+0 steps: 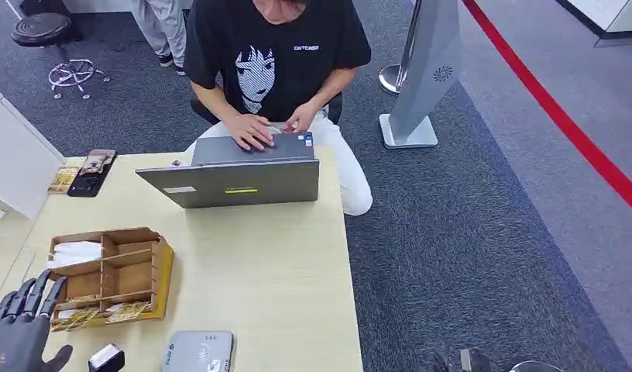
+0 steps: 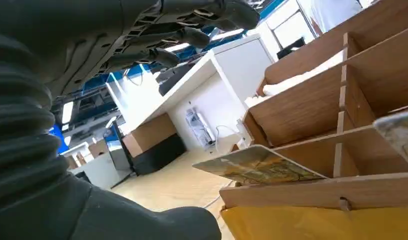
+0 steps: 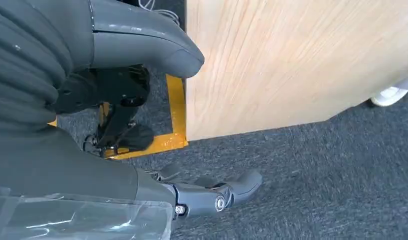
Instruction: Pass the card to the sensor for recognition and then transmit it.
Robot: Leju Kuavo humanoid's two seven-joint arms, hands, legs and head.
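Note:
A wooden organizer stands at the table's near left. Picture cards lie in its front compartment, and white papers fill a rear one. In the left wrist view one card juts out over the front wall of the organizer. My left hand hovers just in front of the organizer with fingers spread and thumb apart, holding nothing. The grey card sensor lies flat at the near table edge, right of my left hand. My right hand hangs beside the table, fingers apart and empty.
A person types on a grey laptop at the far side. A phone lies far left beside a white box. A small black-and-white device on my left arm shows beside the sensor. A grey kiosk stands on the carpet.

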